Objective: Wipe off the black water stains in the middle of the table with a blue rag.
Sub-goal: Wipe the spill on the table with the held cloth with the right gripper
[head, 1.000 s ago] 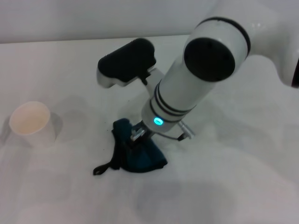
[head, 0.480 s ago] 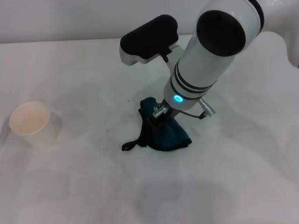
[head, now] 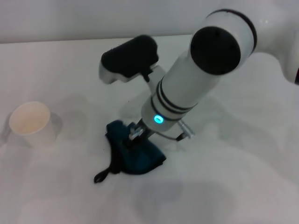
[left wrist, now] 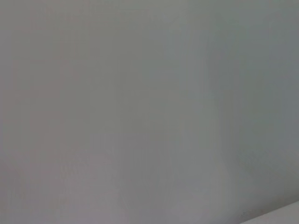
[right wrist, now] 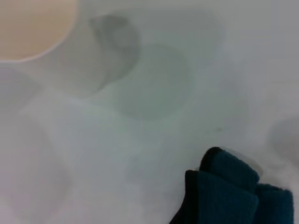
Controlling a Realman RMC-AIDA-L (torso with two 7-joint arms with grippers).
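Observation:
The blue rag (head: 142, 158) lies bunched on the white table (head: 224, 186) near its middle, with its black loop tag (head: 100, 176) trailing to the left. My right gripper (head: 136, 134) comes down from the upper right, is shut on the rag's top and presses it onto the table. The rag's edge also shows in the right wrist view (right wrist: 229, 196). No black water stains show in any view; only faint grey smudges and specks mark the table beside the rag. The left gripper is out of view.
A white paper cup (head: 30, 122) stands upright at the left of the table, well apart from the rag; it also shows in the right wrist view (right wrist: 28, 23). The left wrist view shows only a plain grey surface.
The right arm swept the rag right and away, then back left and toward me, to about where it started. The dark specks seen left of the rag half a second ago still show faintly.

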